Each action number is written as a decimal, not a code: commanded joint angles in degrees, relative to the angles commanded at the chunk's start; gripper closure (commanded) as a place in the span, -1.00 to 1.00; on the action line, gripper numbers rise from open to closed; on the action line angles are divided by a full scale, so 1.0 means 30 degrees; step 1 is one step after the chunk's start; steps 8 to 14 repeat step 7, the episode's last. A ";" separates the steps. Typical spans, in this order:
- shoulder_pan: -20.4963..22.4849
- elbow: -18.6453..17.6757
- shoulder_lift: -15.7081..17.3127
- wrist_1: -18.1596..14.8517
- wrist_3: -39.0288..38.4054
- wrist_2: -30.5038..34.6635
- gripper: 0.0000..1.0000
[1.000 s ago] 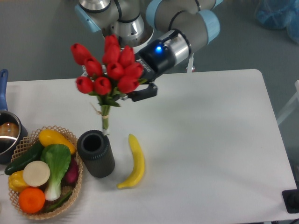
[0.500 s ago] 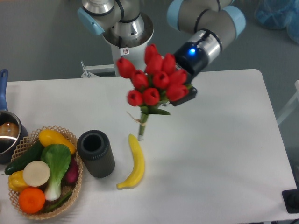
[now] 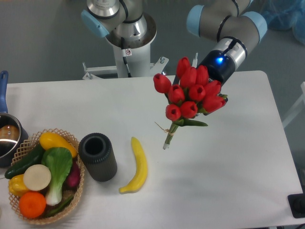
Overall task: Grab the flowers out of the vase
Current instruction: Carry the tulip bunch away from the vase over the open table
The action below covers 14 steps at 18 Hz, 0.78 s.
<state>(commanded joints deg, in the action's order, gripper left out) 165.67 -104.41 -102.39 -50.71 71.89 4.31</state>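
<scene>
Fixed camera: the flowers point(image 3: 190, 93) are being carried rightward, now well clear of the vase point(image 3: 97, 156) and past the banana point(image 3: 136, 165); claw point(image 3: 213, 99) is clamped on the bunch, largely hidden behind the buds; extraction is judged complete

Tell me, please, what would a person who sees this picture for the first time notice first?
The bunch of red tulips stands out, held in the air above the white table, at the end of the robot arm. Lower left, the dark ribbed vase stands empty, between a yellow banana and a woven basket of vegetables.
</scene>
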 joint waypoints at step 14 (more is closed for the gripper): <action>0.0586 -0.0263 0.0000 0.0029 0.0058 -0.0088 0.06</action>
